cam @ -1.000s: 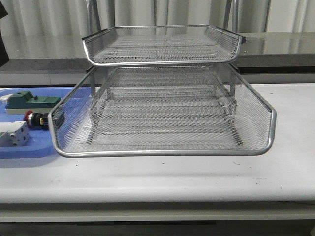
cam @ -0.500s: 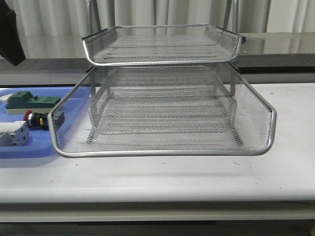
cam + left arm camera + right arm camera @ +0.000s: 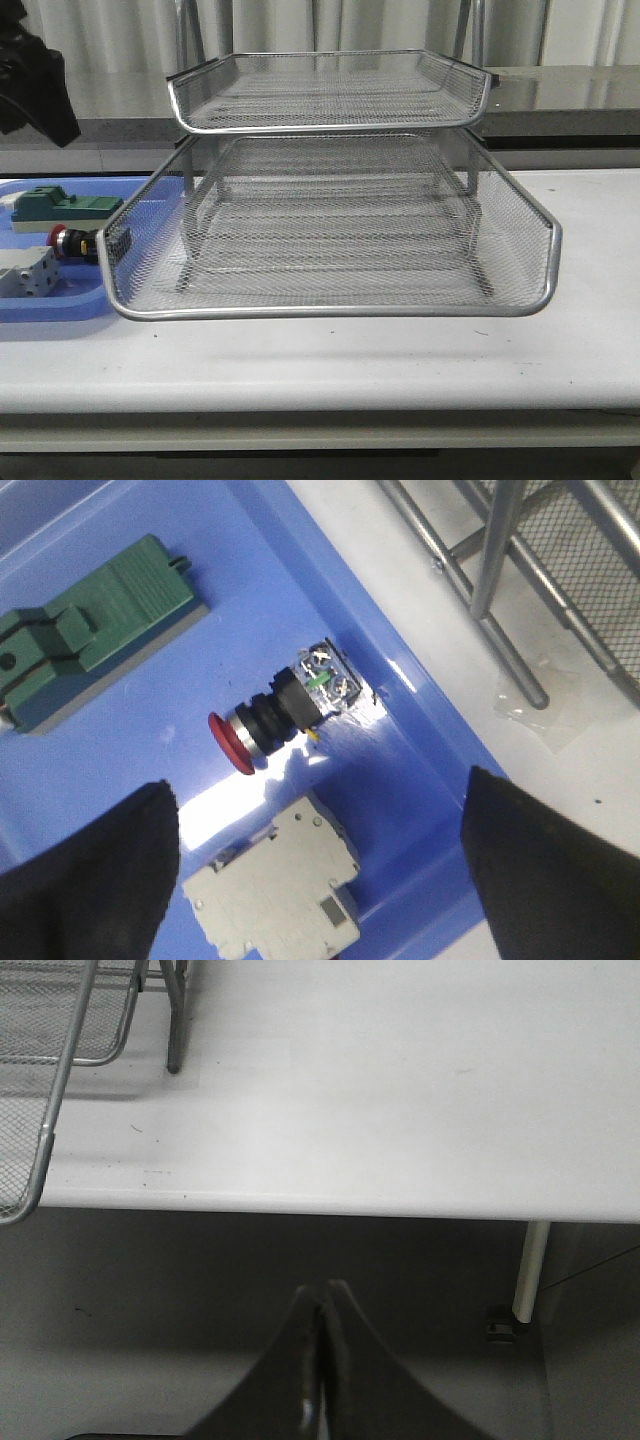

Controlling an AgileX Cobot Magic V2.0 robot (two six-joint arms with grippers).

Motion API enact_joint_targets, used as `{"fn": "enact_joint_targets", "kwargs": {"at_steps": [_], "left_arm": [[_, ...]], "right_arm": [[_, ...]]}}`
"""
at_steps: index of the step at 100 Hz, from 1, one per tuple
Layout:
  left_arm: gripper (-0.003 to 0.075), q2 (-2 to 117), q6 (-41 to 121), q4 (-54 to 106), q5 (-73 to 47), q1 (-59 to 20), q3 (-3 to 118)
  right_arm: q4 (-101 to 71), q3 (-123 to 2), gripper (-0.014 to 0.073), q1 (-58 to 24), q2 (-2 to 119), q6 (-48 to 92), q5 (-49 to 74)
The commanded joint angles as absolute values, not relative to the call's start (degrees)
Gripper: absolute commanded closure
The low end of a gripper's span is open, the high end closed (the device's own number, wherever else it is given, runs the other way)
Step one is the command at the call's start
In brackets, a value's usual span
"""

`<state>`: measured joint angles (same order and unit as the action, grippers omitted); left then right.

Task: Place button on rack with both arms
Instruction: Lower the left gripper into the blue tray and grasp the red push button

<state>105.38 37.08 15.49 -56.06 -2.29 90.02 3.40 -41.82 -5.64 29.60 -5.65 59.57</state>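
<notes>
Button (image 3: 68, 240) on blue tray (image 3: 60, 305) beside rack (image 3: 330, 225)

No text, label, brand, number or sign can be read in any of the views.

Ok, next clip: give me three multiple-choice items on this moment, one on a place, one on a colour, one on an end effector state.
1. Where does the button lie?
A. in the blue tray
B. on the rack's top tier
C. on the bare table

2. What colour is the button's cap?
A. green
B. red
C. white

3. How are the left end effector and right end effector set?
A. both shut
B. left shut, right open
C. left open, right shut

Answers:
1 A, it rests on blue plastic between the green block and the white block.
2 B, the mushroom cap is red.
3 C, the left fingers stand wide apart above the button, while the right fingers meet.
</notes>
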Motion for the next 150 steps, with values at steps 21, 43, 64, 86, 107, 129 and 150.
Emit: {"fn": "enact_joint_targets", "kwargs": {"at_steps": [21,43,64,86,107,129,150], "left_arm": [[0.0172,114.60,45.69,17.06,-59.94,-2.75,104.66],[0.0172,120.29,54.26,17.06,-63.09,-2.75,109.45],[0.0172,123.20,57.43,17.06,-63.37,-2.75,109.45],[0.0172,123.66,58.04,17.06,-61.62,-2.75,109.45],[0.0172,125.27,59.97,17.06,-61.62,-3.37,109.45],[0.0173,127.74,60.11,16.60,-60.46,-4.33,109.45],[0.0174,128.59,60.11,16.34,-60.58,-4.42,109.45]], "right_arm": [[4.48,-43.72,0.0662,-5.47,29.95,-5.63,56.59],[4.48,-43.72,0.0662,-5.47,29.95,-5.63,56.59],[4.48,-43.72,0.0662,-5.47,29.95,-5.63,56.59],[4.48,-43.72,0.0662,-5.47,29.95,-5.63,56.59],[4.48,-43.72,0.0662,-5.47,29.95,-5.63,56.59],[4.48,-43.72,0.0662,-5.47,29.95,-5.63,56.59],[4.48,-43.72,0.0662,-5.47,29.95,-5.63,56.59]]}}
